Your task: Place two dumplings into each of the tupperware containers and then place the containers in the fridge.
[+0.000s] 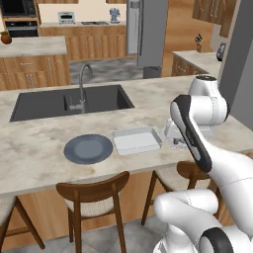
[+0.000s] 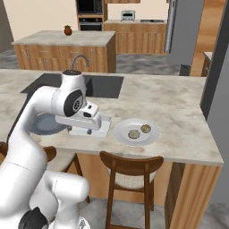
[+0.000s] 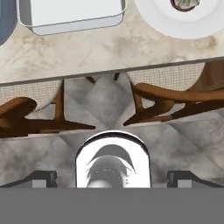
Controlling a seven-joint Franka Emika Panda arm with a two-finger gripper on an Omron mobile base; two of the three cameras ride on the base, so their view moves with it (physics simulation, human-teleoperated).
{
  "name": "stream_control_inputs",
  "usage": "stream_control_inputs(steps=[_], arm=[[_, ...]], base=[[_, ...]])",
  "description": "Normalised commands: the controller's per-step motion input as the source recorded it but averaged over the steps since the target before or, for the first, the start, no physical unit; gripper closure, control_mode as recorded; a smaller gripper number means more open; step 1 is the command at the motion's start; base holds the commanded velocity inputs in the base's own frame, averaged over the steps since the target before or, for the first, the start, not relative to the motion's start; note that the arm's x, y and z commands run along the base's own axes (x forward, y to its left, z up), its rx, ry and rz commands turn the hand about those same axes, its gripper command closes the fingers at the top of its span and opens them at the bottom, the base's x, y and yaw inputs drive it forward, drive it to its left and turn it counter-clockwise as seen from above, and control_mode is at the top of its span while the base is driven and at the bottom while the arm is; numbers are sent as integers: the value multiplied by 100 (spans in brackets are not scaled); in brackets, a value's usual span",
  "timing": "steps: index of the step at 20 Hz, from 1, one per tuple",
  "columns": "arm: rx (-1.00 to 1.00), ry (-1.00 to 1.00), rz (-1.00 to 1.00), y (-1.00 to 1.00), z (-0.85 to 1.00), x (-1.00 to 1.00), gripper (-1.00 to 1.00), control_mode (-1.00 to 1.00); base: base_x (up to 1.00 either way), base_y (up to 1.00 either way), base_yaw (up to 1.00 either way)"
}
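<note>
A pale marbled counter [image 1: 44, 148] runs across the room, with a dark sink [image 1: 69, 101] and a curved tap [image 1: 83, 84] set into it. On the near side of the counter lie, in a row, a blue-grey plate [image 1: 89, 149], a whitish box [image 1: 137, 140] just beside it, and further along a white plate [image 2: 136, 132] bearing two dumplings [image 2: 139, 131] close together. The box [image 2: 91, 129] sits partly behind the arm in the right base view, between the blue-grey plate and the white plate. The box looks empty where its inside shows.

Wooden stools [image 1: 94, 195] with pale seats stand under the counter's front edge, on a grey tiled floor [image 3: 109, 109]. Behind the sink is an island [image 2: 65, 44] with wooden cabinets and a small brown pot [image 2: 68, 30] on top; a black oven [image 2: 91, 13] is on the far wall. The tall grey fridge [image 1: 148, 32] stands beyond the counter, well apart from the box.

The gripper [image 3: 112, 179] hangs above the counter edge, looking down at the stools and floor; its fingertips [image 3: 43, 178] are spread wide with nothing between them
</note>
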Motion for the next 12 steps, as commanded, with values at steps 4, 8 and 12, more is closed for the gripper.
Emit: stream_control_inputs(steps=[4,8,12], arm=[[0,2,-9,-35,-46,90,-100,-100],[0,1,-8,-28,-29,68,-100,-100],[0,2,-5,-38,-25,72,-100,-100]], base=[[0,0,0],[0,0,0],[0,0,0]])
